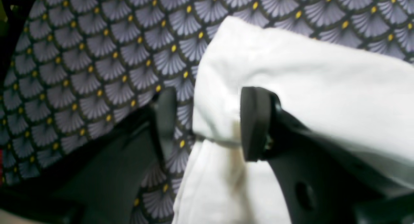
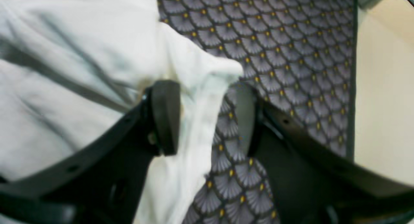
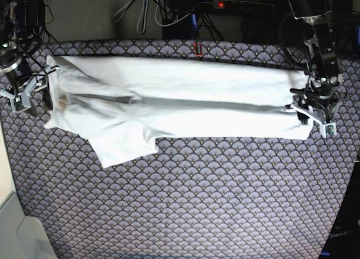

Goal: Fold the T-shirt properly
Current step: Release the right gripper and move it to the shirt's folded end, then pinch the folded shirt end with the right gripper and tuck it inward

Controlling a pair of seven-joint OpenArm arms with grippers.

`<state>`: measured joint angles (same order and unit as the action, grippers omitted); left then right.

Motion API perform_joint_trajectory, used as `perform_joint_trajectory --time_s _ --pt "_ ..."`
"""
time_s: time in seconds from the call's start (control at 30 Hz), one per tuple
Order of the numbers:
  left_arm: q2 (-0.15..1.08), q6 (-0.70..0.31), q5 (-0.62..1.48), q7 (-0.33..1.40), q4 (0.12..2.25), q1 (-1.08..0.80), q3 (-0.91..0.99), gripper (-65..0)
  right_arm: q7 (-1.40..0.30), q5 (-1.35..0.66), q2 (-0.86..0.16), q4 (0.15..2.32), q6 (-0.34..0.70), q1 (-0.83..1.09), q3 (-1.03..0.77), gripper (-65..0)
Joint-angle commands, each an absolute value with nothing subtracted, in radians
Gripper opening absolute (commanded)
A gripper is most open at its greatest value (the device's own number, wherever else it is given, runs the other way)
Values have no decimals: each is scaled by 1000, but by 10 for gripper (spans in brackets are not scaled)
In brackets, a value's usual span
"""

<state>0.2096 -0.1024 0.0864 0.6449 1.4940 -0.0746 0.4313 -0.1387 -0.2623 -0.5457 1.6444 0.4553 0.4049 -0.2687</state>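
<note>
Both arms' fingers stand open at either end of the T-shirt (image 3: 180, 95), lying in a long band across the patterned table (image 3: 185, 202) (one sleeve (image 3: 121, 143) still sticking out), where a careless retreat could snag and spoil the fold.

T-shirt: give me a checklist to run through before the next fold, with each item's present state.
1. Left gripper open, jaws apart with the cloth edge between them: ok.
2. Right gripper open, not pinching fabric: ok.
3. T-shirt folded into a long band across the patterned cloth: ok.
4. Band lying flat: not ok, a sleeve sticks out below the band near the right gripper's end.
5. Fabric free of both grippers' fingers: cannot tell, the cloth lies close against one finger in each wrist view.
6. Cables at the far edge are off the shirt: ok.
</note>
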Motion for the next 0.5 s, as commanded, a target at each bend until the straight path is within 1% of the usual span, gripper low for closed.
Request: perform_joint_trajectory --time_s 0.0,0.07,0.13,0.17,0.23,0.33,0.4,0.47 --pt "222 -101 87 654 1517 -64 433 -338 -105 -278 -568 1698 453 380 -266 -355" --pt "223 -101 87 687 1515 -59 433 -337 -159 -278 -568 1741 453 331 -209 -355" --pt "223 -101 87 704 1515 -59 433 -329 -266 -278 -568 1758 455 236 -142 -355" --pt "223 -101 87 704 1515 -59 433 -317 -325 -278 -568 1755 473 174 -102 -355" --pt "220 -101 87 704 1515 -64 433 -278 -429 -278 -561 1730 555 61 -41 -356" --pt "217 -101 87 704 1508 -65 433 -226 -556 -278 -503 1653 667 -105 30 -356" --pt "216 -101 87 704 1509 -65 433 -222 -605 -277 -466 1580 698 -202 53 -356" --pt "216 -101 87 704 1508 -65 433 -222 -622 -277 -446 1488 698 -283 81 -356"
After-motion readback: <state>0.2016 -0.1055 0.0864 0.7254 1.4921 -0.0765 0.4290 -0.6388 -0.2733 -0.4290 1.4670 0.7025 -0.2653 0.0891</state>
